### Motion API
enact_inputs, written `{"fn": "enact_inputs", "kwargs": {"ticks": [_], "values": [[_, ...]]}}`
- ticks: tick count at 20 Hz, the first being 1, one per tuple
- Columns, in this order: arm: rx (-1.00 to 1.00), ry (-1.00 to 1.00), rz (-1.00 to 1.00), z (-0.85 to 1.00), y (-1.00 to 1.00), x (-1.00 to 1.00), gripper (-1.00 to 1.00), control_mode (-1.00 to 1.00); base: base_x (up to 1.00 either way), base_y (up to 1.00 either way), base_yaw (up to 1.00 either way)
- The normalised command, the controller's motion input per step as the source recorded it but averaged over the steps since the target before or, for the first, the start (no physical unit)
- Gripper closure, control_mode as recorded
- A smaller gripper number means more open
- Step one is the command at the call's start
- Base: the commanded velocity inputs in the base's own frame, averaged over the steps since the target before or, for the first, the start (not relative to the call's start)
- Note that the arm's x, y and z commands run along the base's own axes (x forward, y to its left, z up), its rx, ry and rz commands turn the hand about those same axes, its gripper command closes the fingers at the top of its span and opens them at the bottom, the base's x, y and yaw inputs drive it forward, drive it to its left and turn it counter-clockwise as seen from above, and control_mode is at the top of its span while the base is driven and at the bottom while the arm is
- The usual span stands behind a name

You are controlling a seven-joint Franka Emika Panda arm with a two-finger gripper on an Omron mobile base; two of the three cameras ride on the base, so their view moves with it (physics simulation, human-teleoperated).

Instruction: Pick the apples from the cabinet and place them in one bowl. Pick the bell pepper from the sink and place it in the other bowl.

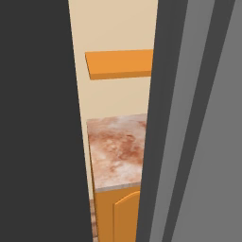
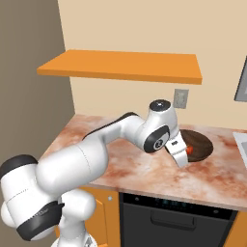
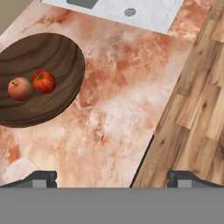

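On the marbled counter, toward its left edge in the hand view, you have a dark wooden bowl holding two apples side by side, touching or nearly so; the left one is paler and duller, the right one glossier red. Both look smooth, round and firm, so expect them to be light but slick and ready to roll; if you ever need to regrip, close across the widest part of the fruit. The bowl is shallow, with ringed grain, and its rim sits well in from the counter's front edge.

Moving right, the counter is mottled pink and rust, hard and flat. At the far edge you see a corner of the pale marbled sink with one round drain. The bell pepper is not visible from here, so you cannot tell where in the basin it lies. I judge it will be lumpy, light and slightly yielding; take it across its body, not the stem. Right of the counter edge lies plank flooring.

Your gripper hangs above the counter's front edge with its jaws spread fully apart, holding nothing.
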Motion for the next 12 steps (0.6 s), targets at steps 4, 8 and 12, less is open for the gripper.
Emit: {"fn": "enact_inputs", "kwargs": {"ticks": [4,8,12], "values": [[0.00,0.00,0.00,0.00,0.00,0.00,-1.00,-1.00,0.00,0.00,0.00],[0.00,0.00,0.00,0.00,0.00,0.00,-1.00,-1.00,0.00,0.00,0.00],[0.00,-0.03,0.00,0.00,0.00,-0.04,-1.00,-1.00,0.00,0.00,0.00]]}}
